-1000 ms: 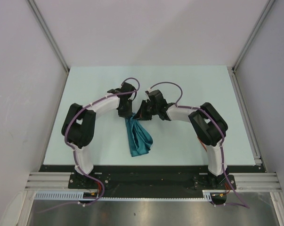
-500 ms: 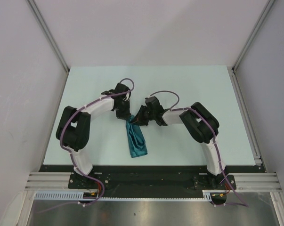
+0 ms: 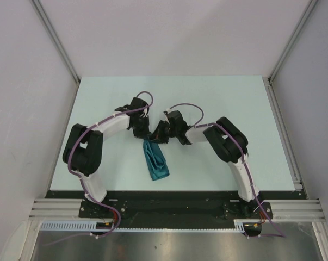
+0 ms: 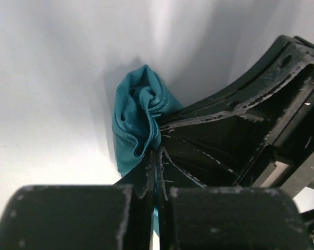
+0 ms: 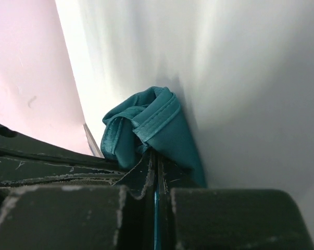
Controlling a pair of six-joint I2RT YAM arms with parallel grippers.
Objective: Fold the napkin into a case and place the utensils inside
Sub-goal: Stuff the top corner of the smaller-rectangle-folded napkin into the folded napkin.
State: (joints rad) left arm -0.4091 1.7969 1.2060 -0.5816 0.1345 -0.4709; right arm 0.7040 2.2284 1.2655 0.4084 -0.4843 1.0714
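Note:
The teal napkin [image 3: 156,162] hangs as a narrow bunched strip over the middle of the table, its lower end toward the near edge. Both grippers meet at its upper end. My left gripper [image 3: 144,136] is shut on the napkin [image 4: 137,117], with cloth pinched between its fingers. My right gripper [image 3: 156,137] is shut on the napkin [image 5: 149,127] too, a hemmed corner bunched just past its fingertips. The two grippers sit almost touching side by side. The utensils are out of view.
The pale green table [image 3: 218,98] is bounded by white walls, with aluminium rails along its left and right sides. A black base strip [image 3: 169,201] runs along the near edge where both arms are bolted.
Both grippers have moved only slightly, carrying the napkin's top end. The napkin has drawn in from a wider drape to a narrower strip.

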